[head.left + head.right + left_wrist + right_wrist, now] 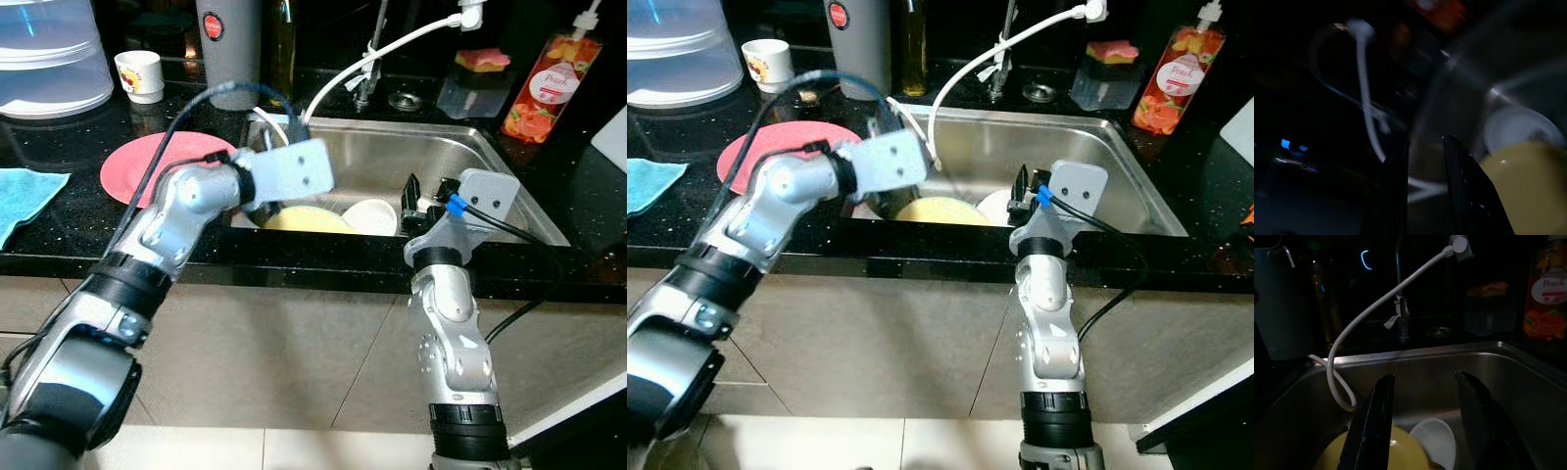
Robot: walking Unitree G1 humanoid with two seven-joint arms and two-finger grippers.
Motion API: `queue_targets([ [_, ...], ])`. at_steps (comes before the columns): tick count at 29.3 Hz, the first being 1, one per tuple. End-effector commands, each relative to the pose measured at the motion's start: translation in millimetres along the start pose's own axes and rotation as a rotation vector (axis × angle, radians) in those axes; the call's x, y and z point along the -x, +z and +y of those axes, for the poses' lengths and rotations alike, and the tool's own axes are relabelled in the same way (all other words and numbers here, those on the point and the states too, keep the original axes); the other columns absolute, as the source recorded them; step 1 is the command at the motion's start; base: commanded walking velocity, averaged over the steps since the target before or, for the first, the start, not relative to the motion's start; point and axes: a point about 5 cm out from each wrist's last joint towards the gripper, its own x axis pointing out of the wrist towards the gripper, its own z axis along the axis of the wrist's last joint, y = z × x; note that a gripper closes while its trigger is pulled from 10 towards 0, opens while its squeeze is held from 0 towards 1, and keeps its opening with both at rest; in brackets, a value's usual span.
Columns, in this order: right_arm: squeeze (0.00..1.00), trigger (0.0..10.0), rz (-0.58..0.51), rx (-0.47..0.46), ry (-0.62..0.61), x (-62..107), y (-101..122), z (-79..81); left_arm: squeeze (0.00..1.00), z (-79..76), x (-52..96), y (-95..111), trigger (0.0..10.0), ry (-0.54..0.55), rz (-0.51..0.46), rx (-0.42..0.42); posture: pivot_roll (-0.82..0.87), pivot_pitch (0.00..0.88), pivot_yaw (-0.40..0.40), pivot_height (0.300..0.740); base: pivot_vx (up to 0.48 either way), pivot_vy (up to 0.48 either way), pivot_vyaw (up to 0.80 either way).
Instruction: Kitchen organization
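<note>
Head cameras look down on the sink (490,157) from above; both wrist cameras peer closely into its basin.

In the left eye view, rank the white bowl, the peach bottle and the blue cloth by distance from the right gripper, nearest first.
Measured from the right gripper:
1. White bowl, in the sink just to its left.
2. Peach bottle, on the counter behind the sink, to its right.
3. Blue cloth, at the far left of the counter.
</note>
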Motion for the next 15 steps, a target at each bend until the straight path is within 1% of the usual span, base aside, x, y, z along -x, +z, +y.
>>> queue_targets([
  [1,0.0,10.0,0.003,-0.006,0.0,0.5,0.7,0.1,0.0,7.6,-2.0,5.6,10.0,0.047,-0.028,-0.005,0.25,0.031,-0.037,0.74,0.0,0.0,0.0],
  [2,0.0,10.0,0.003,-0.006,0.0,0.5,0.7,0.1,0.0,7.6,-2.0,5.6,10.0,0.047,-0.028,-0.005,0.25,0.031,-0.037,0.74,0.0,0.0,0.0],
  [3,0.0,10.0,0.002,-0.005,0.0,0.4,0.9,0.0,0.0,10.5,0.4,2.8,10.0,0.023,0.017,-0.057,0.25,0.028,-0.037,0.74,0.0,0.0,0.0],
  [4,0.0,10.0,0.002,-0.005,0.0,0.4,0.9,0.0,0.0,10.5,0.4,2.8,10.0,0.023,0.017,-0.057,0.25,0.028,-0.037,0.74,0.0,0.0,0.0],
  [5,0.0,10.0,0.001,-0.005,0.0,0.5,1.1,-0.1,0.0,10.6,2.3,-0.3,10.0,-0.003,0.051,-0.09,0.25,0.028,-0.036,0.74,0.0,0.0,0.0],
  [6,0.0,10.0,0.0,-0.004,0.0,0.5,1.5,-0.3,0.0,7.3,8.5,-7.2,10.0,-0.084,0.113,-0.129,0.25,0.027,-0.036,0.74,0.0,0.0,0.0],
  [7,0.0,10.0,0.0,-0.004,0.0,0.5,1.5,-0.3,0.0,7.3,8.5,-7.2,10.0,-0.084,0.113,-0.129,0.25,0.027,-0.036,0.74,0.0,0.0,0.0],
  [8,0.0,10.0,0.0,-0.004,0.0,0.5,1.6,-0.3,0.0,4.2,13.5,-10.6,10.0,-0.136,0.143,-0.119,0.25,0.027,-0.036,0.74,0.0,0.0,0.0],
  [9,0.0,10.0,-0.001,-0.004,0.001,0.8,1.6,-0.3,0.0,0.9,21.4,-14.8,10.0,-0.205,0.186,-0.102,0.25,0.026,-0.036,0.74,0.0,0.0,0.0],
  [10,0.0,10.0,-0.001,-0.004,0.001,0.8,1.6,-0.3,0.0,0.9,21.4,-14.8,10.0,-0.205,0.186,-0.102,0.25,0.026,-0.036,0.74,0.0,0.0,0.0],
  [11,0.0,10.0,0.0,-0.004,0.002,1.2,1.6,-0.4,0.0,-3.0,35.7,-19.4,10.0,-0.306,0.245,-0.087,0.25,0.026,-0.037,0.74,0.0,0.0,0.0],
  [12,0.0,10.0,0.0,-0.005,0.003,1.3,1.5,-0.5,0.0,-2.5,42.3,-21.5,10.0,-0.333,0.275,-0.095,0.26,0.026,-0.04,0.74,0.0,0.0,0.0],
  [13,0.0,10.0,0.0,-0.005,0.003,1.3,1.5,-0.5,0.0,-2.5,42.3,-21.5,10.0,-0.333,0.275,-0.095,0.26,0.026,-0.04,0.74,0.0,0.0,0.0],
  [14,0.0,10.0,0.002,-0.005,0.005,1.2,1.1,-0.3,0.0,0.5,48.3,-25.7,10.0,-0.334,0.324,-0.104,0.26,0.025,-0.042,0.74,0.0,0.0,0.0],
  [15,0.0,10.0,0.002,-0.005,0.005,1.2,1.1,-0.3,0.0,0.5,48.3,-25.7,10.0,-0.334,0.324,-0.104,0.26,0.025,-0.042,0.74,0.0,0.0,0.0],
])
